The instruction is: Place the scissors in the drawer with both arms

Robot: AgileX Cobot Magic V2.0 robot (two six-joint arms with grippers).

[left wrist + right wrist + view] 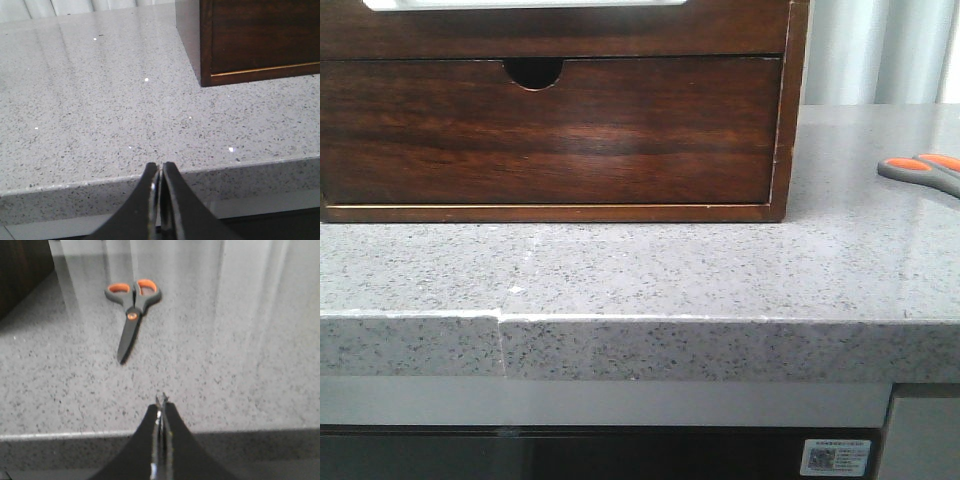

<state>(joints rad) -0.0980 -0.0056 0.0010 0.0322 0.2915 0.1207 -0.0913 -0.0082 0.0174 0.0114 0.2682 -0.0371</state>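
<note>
Both pincers, left (160, 172) and right (161, 405), pressed shut and empty at worktop (720, 270) edge; scissors (131, 315) lie flat, risk skidding; drawer (550, 25) looks closed.

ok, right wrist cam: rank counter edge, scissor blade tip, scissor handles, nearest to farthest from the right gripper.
1. Counter edge, running just past the shut right gripper.
2. Blade tip of the scissors, lying closed on the counter, pointing back toward the gripper.
3. Scissor handles, orange-lined loops, farthest out.

White sticker (835, 457) — print too small to read.
</note>
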